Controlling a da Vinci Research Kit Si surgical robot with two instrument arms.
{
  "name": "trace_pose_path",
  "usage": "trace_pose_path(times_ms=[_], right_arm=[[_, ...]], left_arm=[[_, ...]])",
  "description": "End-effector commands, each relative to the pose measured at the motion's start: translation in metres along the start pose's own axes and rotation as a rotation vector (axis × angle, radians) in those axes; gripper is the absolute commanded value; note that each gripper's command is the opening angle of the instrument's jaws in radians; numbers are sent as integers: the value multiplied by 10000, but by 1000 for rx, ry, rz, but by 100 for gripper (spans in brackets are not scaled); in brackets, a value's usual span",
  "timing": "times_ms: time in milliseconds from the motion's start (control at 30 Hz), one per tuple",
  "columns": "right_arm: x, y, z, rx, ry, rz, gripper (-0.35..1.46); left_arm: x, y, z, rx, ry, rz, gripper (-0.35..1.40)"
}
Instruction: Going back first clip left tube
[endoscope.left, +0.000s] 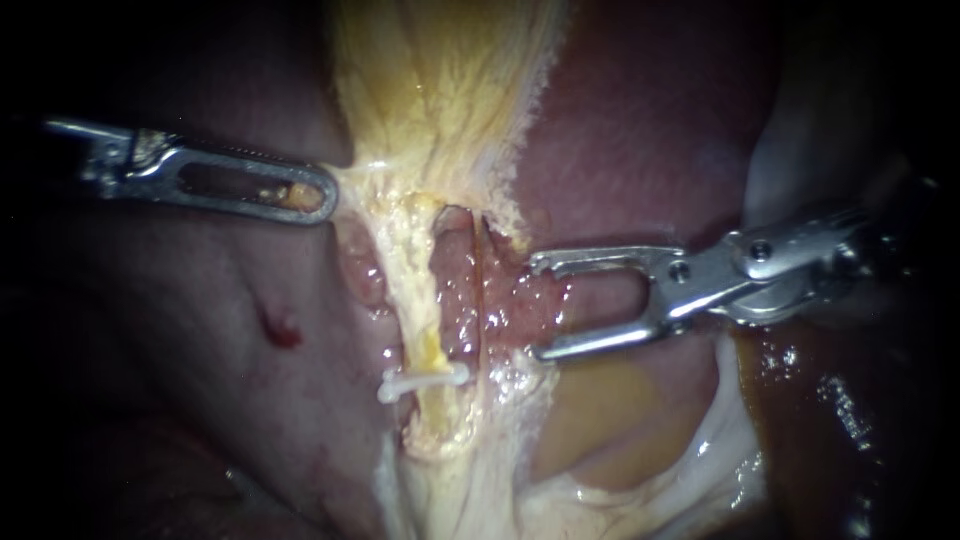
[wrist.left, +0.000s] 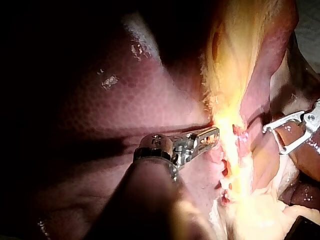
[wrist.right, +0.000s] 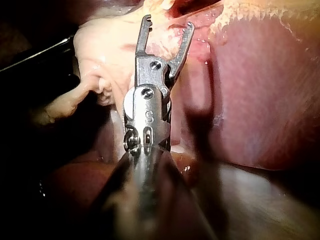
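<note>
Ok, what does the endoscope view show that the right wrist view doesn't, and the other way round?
Only the endoscope view: the white clip across the left tube, the left instrument with jaws shut on the yellow tissue, and a small red spot on the liver. Only the right wrist view: the joint and shaft of the right instrument seen from behind. Both: the right instrument, jaws open and empty, close to the yellow tissue, with liver beside it.
</note>
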Motion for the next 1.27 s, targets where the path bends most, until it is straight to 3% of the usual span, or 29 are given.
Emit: trace_pose_path(times_ms=[33, 300, 567, 900, 1267], right_arm=[[0, -1, -3, 5, -3, -1, 50], [0, -4, -9, 12, -2, -2, 50], [2, -4, -14, 17, -2, -6, 50], [8, -2, -24, 14, 0, -12, 50], [8, -2, -25, 14, 0, -11, 50]], left_arm=[[0, 0, 0, 0, 0, 0, -35], [2, 0, 3, 1, 0, 1, -35], [23, 2, 40, 10, 20, 16, -35], [23, 11, 75, 15, 23, 20, -35], [28, 11, 80, 17, 24, 24, -35]])
